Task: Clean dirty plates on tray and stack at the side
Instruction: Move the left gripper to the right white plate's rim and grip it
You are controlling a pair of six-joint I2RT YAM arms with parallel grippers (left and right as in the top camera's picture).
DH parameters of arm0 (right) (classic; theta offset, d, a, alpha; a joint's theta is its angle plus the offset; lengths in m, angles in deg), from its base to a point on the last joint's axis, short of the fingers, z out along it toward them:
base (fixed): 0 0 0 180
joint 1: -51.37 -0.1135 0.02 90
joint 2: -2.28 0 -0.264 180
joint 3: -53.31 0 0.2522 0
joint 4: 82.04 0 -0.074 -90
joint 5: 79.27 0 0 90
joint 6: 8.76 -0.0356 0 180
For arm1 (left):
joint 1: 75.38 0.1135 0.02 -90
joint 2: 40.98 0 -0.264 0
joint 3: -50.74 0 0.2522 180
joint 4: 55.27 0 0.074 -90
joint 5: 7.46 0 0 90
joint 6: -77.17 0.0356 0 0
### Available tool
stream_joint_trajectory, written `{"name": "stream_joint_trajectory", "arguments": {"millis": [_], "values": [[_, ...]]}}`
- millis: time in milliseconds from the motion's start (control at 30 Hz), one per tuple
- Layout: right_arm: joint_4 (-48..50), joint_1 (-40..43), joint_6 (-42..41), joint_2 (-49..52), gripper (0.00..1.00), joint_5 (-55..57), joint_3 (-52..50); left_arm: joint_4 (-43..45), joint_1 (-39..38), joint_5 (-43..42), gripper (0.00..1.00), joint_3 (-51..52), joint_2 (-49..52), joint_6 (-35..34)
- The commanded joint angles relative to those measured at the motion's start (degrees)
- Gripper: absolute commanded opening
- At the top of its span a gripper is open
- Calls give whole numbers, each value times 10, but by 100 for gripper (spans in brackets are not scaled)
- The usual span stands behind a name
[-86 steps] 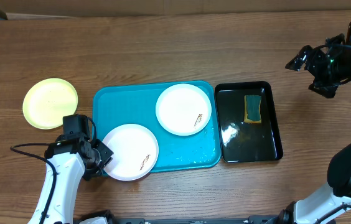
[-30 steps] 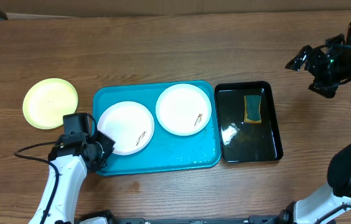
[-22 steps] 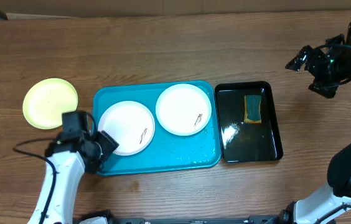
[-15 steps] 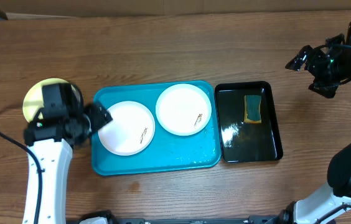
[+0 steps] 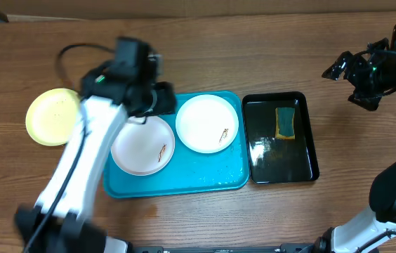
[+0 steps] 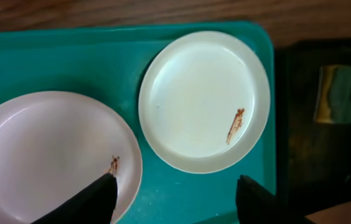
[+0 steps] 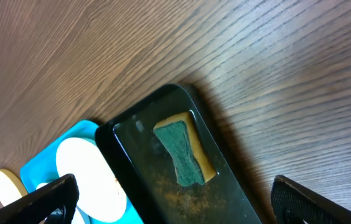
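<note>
Hovering over plates (image 6: 203, 99), L tool (image 6: 175, 185) spread, empty; R tool (image 7: 174, 186) wide-open (overhead blurs L).

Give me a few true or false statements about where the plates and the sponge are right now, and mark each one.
1. The left white plate and the right white plate both lie on the turquoise tray. True.
2. The sponge lies on the turquoise tray. False: it lies in the black tray.
3. Each white plate shows a dark smear. True.
4. The yellow-green plate is stacked on a white plate. False: it lies alone on the table, left of the turquoise tray.
5. The right end effector grips the sponge. False: it is open and empty, off to the side of the black tray.
</note>
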Motion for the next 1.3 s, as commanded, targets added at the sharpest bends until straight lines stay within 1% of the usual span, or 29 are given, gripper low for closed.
{"name": "stream_joint_trajectory", "arguments": {"millis": [0, 33, 67, 133, 233, 600, 767, 800, 833, 867, 967, 1000, 1167, 1267], "values": [[1, 1, 1, -14, 100, -3, 14, -5, -7, 10, 59, -18, 60, 38], [1, 1, 1, -14, 100, -3, 14, -2, -7, 19, 53, -18, 74, 38], [1, 1, 1, -14, 100, -3, 14, 2, -7, 31, 50, -18, 89, 35], [1, 1, 1, -14, 100, -3, 14, 11, -7, 43, 49, -18, 131, 16], [1, 1, 1, -14, 100, -3, 14, 17, -8, 39, 45, -18, 170, 17], [1, 1, 1, -14, 100, -3, 14, 79, -11, 32, 42, -18, 265, 14], [1, 1, 1, -14, 100, -3, 14, 100, -11, 8, 27, -18, 285, 14], [1, 1, 1, -14, 100, -3, 14, 102, -11, 8, 26, -18, 285, 14], [1, 1, 1, -14, 100, -3, 14, 105, -11, 8, 22, -18, 286, 12], [1, 1, 1, -14, 100, -3, 14, 106, -11, 8, 17, -18, 286, 10], [1, 1, 1, -14, 100, -3, 14, 106, -11, 8, 6, -18, 286, -5], [1, 1, 1, -14, 100, -3, 14, 106, -11, 8, 4, -18, 286, -10], [1, 1, 1, -14, 100, -3, 14, 113, -11, 8, 4, -18, 286, -54], [24, 1, 1, -14, 100, 7, 14, 115, -11, -18, 4, -18, 285, -65]]}}
